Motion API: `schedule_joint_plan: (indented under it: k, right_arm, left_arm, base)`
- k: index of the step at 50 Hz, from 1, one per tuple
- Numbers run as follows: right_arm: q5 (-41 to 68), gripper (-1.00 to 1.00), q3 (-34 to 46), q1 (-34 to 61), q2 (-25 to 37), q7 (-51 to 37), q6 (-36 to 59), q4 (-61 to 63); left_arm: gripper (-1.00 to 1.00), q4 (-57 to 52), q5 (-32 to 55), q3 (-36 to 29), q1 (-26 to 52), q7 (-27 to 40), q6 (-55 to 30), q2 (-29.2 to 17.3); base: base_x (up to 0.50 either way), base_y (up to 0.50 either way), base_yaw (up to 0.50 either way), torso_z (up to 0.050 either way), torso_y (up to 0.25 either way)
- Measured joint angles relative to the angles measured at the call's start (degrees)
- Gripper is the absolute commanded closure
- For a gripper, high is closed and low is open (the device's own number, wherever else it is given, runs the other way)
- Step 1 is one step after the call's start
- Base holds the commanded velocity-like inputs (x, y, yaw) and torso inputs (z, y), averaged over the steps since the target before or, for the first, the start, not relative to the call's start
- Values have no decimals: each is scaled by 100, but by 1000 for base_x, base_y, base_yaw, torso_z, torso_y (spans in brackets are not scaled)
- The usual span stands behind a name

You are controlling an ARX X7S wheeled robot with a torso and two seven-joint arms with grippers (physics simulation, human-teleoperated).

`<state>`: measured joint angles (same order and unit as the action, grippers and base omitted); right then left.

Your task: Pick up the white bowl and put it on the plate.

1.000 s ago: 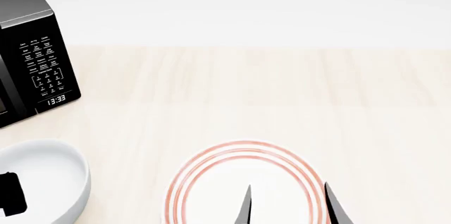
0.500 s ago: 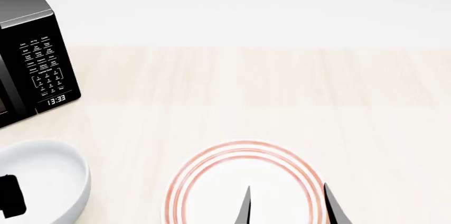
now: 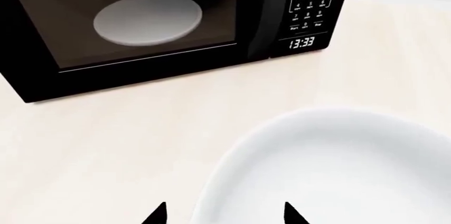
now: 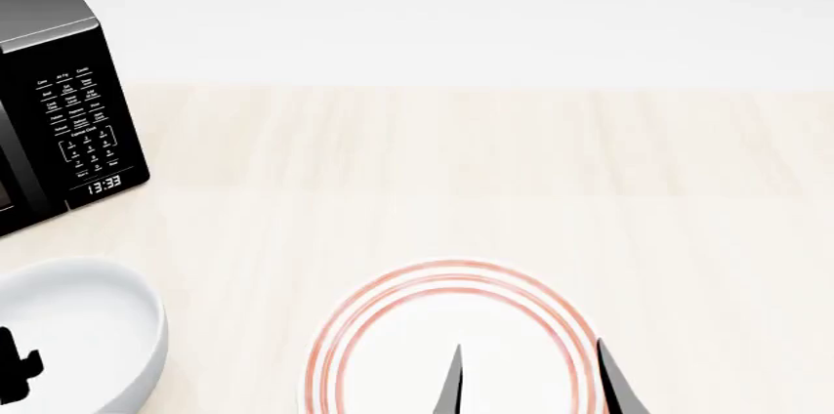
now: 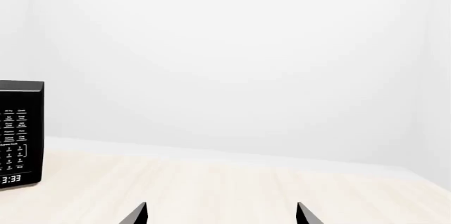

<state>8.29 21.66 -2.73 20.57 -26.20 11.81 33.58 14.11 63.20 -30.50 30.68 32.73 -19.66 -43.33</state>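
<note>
The white bowl (image 4: 98,321) stands on the pale wood counter at the lower left of the head view. It fills the near part of the left wrist view (image 3: 338,166). My left gripper (image 3: 224,214) is open, its two dark tips straddling the bowl's near rim, one outside and one over the inside. Only a dark bit of that gripper (image 4: 16,367) shows in the head view at the bowl's left side. The plate (image 4: 391,307), white with red rings, lies right of the bowl. My right gripper (image 4: 532,380) hangs open over the plate with nothing between its tips (image 5: 221,214).
A black microwave (image 4: 59,92) stands at the counter's back left, just behind the bowl (image 3: 282,12). A pale dish (image 3: 148,19) shows through its door. The counter (image 4: 521,170) runs back to a white wall.
The dark part of my left gripper at the bowl has shrunk and slid down toward the frame's lower left corner. Bowl, plate and right gripper have not moved.
</note>
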Motion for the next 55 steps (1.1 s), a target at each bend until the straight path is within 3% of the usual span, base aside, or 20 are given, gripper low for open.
schedule_joint_plan:
  k: [55]
  right_arm:
    - [9, -100, 114, 31, 57, -51, -66, -61]
  left_arm:
    - [100, -698, 472, 402, -306, 210, 303, -116]
  base:
    - [0, 0, 0, 0, 0]
